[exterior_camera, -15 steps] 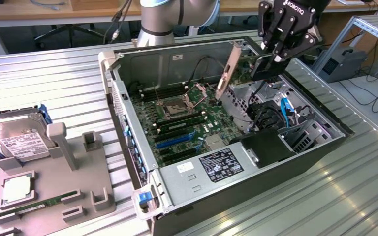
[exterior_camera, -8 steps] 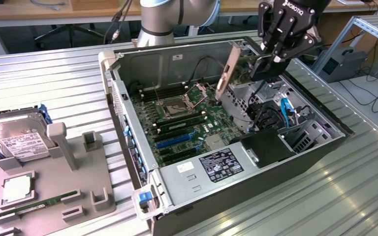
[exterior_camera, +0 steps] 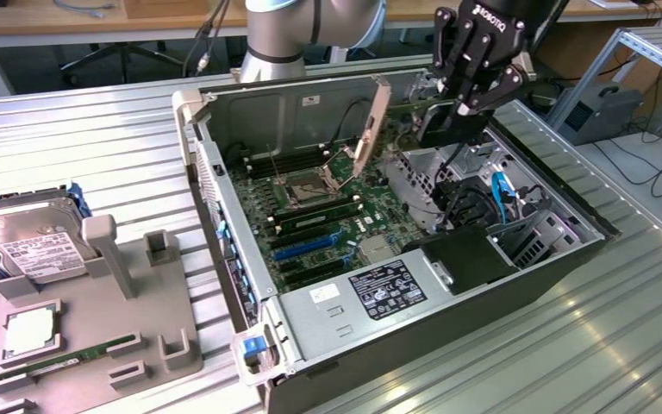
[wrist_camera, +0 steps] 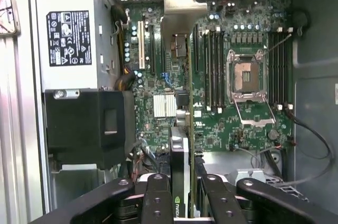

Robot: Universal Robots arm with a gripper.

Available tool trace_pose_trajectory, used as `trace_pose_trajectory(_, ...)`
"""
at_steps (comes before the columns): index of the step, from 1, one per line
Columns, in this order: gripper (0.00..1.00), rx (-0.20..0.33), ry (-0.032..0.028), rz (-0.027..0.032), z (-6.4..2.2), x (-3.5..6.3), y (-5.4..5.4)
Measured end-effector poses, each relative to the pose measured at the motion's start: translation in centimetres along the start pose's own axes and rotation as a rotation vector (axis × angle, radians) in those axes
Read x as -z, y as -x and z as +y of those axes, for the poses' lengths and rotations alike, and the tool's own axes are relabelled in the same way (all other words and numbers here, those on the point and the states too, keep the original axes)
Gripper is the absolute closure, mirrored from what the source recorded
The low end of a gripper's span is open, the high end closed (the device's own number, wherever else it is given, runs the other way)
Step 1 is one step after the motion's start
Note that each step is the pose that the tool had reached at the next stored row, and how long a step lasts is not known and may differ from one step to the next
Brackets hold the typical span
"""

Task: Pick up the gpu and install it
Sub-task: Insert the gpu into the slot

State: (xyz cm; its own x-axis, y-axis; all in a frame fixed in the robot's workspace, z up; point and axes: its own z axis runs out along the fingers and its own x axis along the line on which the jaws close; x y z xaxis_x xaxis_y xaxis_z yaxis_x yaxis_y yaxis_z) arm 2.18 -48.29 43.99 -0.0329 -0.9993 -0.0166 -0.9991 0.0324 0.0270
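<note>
Gripper [wrist_camera: 184, 188] clamped on the gpu [wrist_camera: 181, 147], which hangs on edge above the motherboard [wrist_camera: 216, 129] inside the open case [exterior_camera: 251, 112]; watch your alignment, since a skewed card could miss its slot, jam on neighbouring components or snag its bracket [wrist_camera: 182, 7].

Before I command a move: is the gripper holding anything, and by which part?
Yes, the graphics card, standing on edge inside the computer case. The gripper clamps its two flat faces at the end opposite the metal bracket.
</note>
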Motion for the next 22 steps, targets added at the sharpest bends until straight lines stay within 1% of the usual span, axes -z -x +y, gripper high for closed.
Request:
trace_pose_trajectory(3,0.73,-0.002,-0.0007,0.0001,1.71,-0.19,-0.1)
trace_pose_trajectory(5,0.73,-0.002,-0.0045,0.0000,2.66,-0.25,-0.1)
trace_pose_trajectory(7,0.73,-0.001,-0.0083,-0.0002,3.24,-0.33,-0.1)
trace_pose_trajectory(8,0.73,-0.002,-0.0097,-0.0003,3.67,-0.63,-0.1)
trace_pose_trajectory(12,0.73,-0.001,-0.0111,-0.0003,4.58,-1.43,-0.2)
trace_pose_trajectory(13,0.73,-0.001,-0.0117,-0.0003,5.02,-1.87,-0.2)
trace_pose_trajectory(14,0.73,-0.002,-0.0119,-0.0002,5.13,-2.02,-0.2)
trace_pose_trajectory(18,0.73,-0.001,-0.0121,-0.0008,5.14,-2.03,-0.2)
trace_pose_trajectory(19,0.73,-0.001,-0.0120,-0.0049,5.15,-2.05,-0.1)
trace_pose_trajectory(22,0.73,-0.001,-0.0120,-0.0079,5.41,-2.19,0.2)
